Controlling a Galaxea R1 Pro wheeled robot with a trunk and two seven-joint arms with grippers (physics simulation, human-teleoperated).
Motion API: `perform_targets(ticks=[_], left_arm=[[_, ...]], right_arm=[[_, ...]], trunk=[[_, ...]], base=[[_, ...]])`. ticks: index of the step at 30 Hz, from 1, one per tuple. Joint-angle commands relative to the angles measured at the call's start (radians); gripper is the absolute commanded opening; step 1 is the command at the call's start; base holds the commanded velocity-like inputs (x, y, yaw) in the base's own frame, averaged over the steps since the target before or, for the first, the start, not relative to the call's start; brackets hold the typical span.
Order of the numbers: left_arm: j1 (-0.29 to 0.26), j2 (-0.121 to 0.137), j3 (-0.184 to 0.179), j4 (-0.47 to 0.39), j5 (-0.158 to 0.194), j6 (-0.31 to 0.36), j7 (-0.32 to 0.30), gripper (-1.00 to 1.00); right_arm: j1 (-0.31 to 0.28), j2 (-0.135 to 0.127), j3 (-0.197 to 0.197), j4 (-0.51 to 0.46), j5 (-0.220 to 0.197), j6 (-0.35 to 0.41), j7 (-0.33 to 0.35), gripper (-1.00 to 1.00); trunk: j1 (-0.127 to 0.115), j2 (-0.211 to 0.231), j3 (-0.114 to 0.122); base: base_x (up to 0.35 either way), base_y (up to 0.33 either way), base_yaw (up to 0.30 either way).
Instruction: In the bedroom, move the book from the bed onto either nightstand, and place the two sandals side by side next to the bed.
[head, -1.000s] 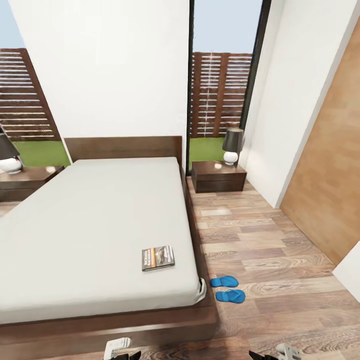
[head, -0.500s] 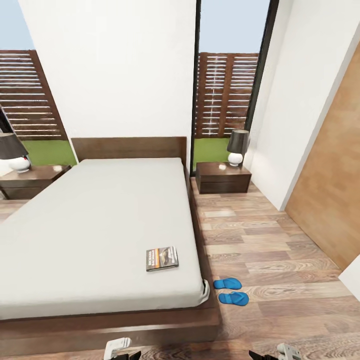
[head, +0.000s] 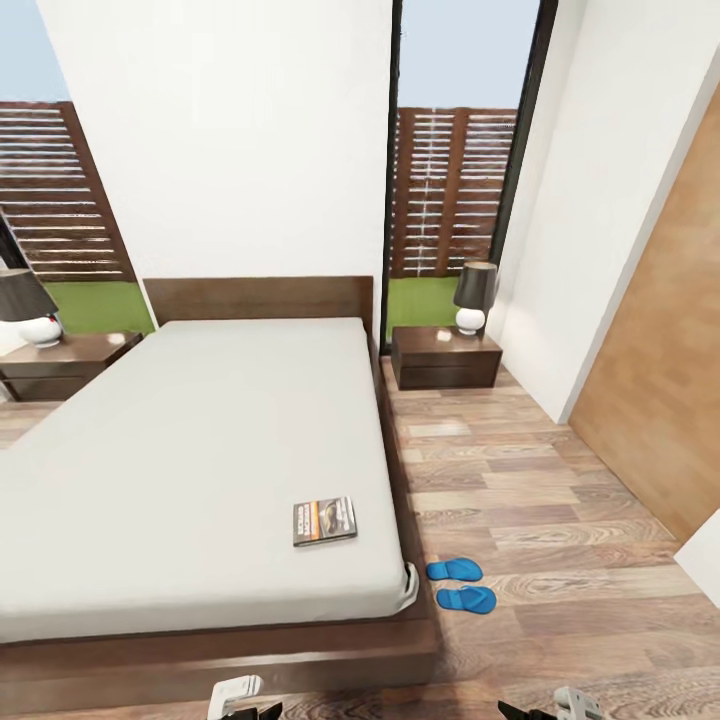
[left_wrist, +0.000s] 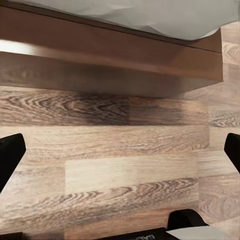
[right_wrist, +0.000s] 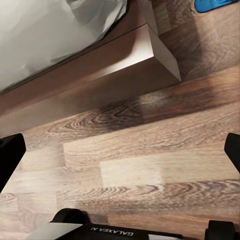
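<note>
Hanging low over the wood-plank floor, left gripper and right gripper both gape wide, empty. Beyond, two bright blue flip-flops lie beside the grey-mattressed bed, the dark orange-banded paperback near its corner.

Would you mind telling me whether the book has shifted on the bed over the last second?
No. The book lies at the same spot near the bed's right foot corner; the whole picture shifted, so the camera moved.
</note>
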Motion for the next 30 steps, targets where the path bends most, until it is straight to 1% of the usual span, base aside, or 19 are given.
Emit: perform_targets(ticks=[1,11,17,30], left_arm=[[-0.001,0.000,0.008,0.001,-0.011,-0.004,-0.003,1.00],[-0.001,0.000,0.008,0.001,-0.011,-0.003,-0.002,1.00],[-0.001,-0.012,0.007,0.001,-0.011,-0.004,-0.002,1.00],[-0.001,-0.018,0.008,0.001,-0.011,-0.004,-0.002,1.00]], right_arm=[[-0.001,0.000,-0.008,0.000,0.004,0.006,0.006,1.00],[-0.001,0.000,-0.009,0.001,0.003,0.006,0.005,1.00],[-0.001,0.000,-0.010,0.000,0.003,0.006,0.004,1.00],[-0.001,0.000,-0.012,0.000,0.003,0.005,0.004,1.00]], trunk=[[-0.004,0.007,0.002],[-0.042,0.077,0.034],[-0.065,0.119,0.052],[-0.115,0.210,0.093]], base=[[0.000,0.000,0.000],[0.000,0.000,0.000],[0.000,0.000,0.000],[0.000,0.000,0.000]])
